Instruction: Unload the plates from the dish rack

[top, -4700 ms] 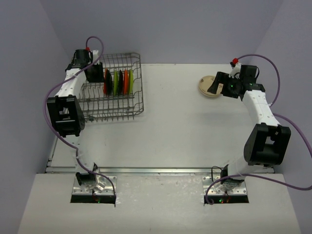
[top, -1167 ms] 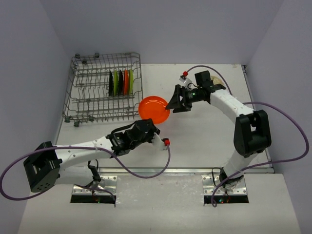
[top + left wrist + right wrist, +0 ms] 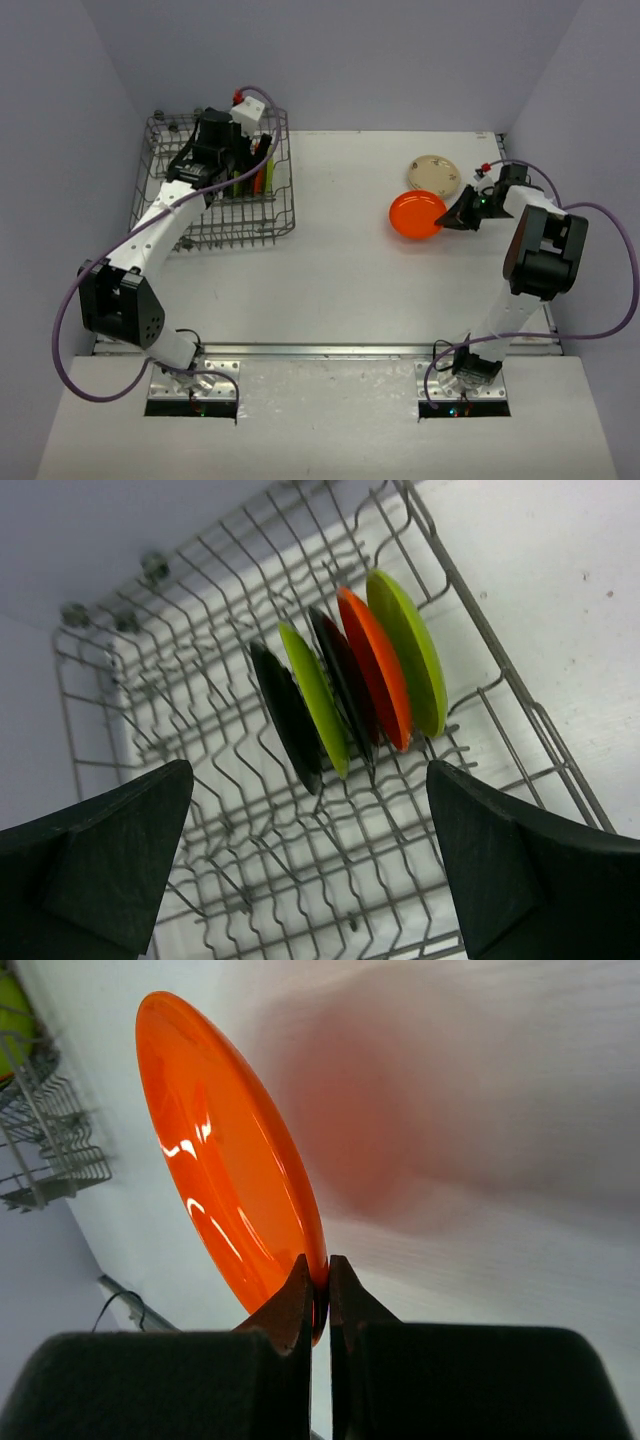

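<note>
The grey wire dish rack (image 3: pixel 150 185) (image 3: pixel 462 588) stands at the back left. Several plates stand edge-on in its tines: black (image 3: pixel 287 715), lime green (image 3: pixel 313 697), black (image 3: pixel 343 680), orange (image 3: pixel 375 665) and lime green (image 3: pixel 408 650). My left gripper (image 3: pixel 222 165) (image 3: pixel 310 770) hovers open above them, touching nothing. My right gripper (image 3: pixel 462 215) (image 3: pixel 320 1275) is shut on the rim of another orange plate (image 3: pixel 418 215) (image 3: pixel 220 1170), tilted low over the table on the right. A cream plate (image 3: pixel 434 175) lies flat just behind it.
Grey walls close in the table at the back and both sides. A corner of the rack (image 3: pixel 45 1150) shows far off in the right wrist view. A purple cable (image 3: pixel 600 270) loops beside the right arm.
</note>
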`<state>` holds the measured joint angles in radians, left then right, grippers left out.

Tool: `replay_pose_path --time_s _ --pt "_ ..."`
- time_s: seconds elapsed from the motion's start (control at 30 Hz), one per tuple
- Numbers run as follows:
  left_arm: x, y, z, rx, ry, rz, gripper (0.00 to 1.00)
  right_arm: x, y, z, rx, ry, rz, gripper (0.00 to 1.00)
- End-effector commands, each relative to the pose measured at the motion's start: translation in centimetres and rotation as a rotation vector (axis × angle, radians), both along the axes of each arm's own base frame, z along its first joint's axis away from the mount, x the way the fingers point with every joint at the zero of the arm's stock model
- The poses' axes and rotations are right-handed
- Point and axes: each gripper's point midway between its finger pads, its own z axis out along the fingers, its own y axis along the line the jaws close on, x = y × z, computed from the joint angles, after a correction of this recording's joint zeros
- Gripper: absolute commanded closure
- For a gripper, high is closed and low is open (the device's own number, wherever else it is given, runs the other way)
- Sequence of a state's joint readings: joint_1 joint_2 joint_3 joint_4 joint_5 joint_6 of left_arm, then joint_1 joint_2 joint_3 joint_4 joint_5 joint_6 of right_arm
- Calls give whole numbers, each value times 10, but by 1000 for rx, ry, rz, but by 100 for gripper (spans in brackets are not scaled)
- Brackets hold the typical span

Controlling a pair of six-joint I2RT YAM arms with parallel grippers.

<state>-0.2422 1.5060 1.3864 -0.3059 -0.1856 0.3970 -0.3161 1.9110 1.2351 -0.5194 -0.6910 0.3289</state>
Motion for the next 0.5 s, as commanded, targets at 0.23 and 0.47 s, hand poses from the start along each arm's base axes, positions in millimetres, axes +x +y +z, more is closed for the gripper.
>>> replay_pose_path --time_s 0.23,0.47 --pt "5 22 -37 -288 177 105 0 -9 -49 -15 -141 -12 70 100" --pt "7 25 -44 -312 190 106 0 -8 -25 -21 -80 8 107 100"
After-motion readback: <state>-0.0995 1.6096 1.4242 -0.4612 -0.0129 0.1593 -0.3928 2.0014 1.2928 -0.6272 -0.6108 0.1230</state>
